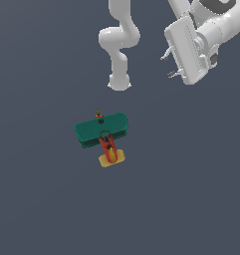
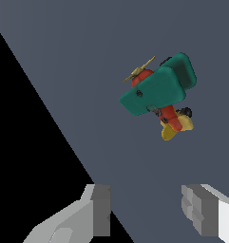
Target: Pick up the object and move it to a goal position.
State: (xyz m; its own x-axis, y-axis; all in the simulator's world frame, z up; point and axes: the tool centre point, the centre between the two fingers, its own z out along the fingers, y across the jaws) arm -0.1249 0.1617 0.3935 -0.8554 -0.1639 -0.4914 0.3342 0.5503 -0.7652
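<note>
The object is a small toy airplane (image 1: 102, 133) with teal-green double wings, a red-orange body, a yellow tail and a small yellow propeller. It lies on the dark grey floor near the middle of the exterior view. My gripper (image 1: 169, 65) hangs high up toward the exterior view's right, well away from the airplane and above it. Its fingers are spread and hold nothing. The wrist view shows the airplane (image 2: 158, 92) some distance ahead of the open gripper (image 2: 149, 213), with grey pads (image 2: 102, 209) on either side of an empty gap.
The arm's white base column (image 1: 119, 60) rises behind the airplane at the back of the floor. A flat dark grey floor (image 1: 42, 199) stretches all around. In the wrist view the floor's edge runs diagonally, with black beyond it.
</note>
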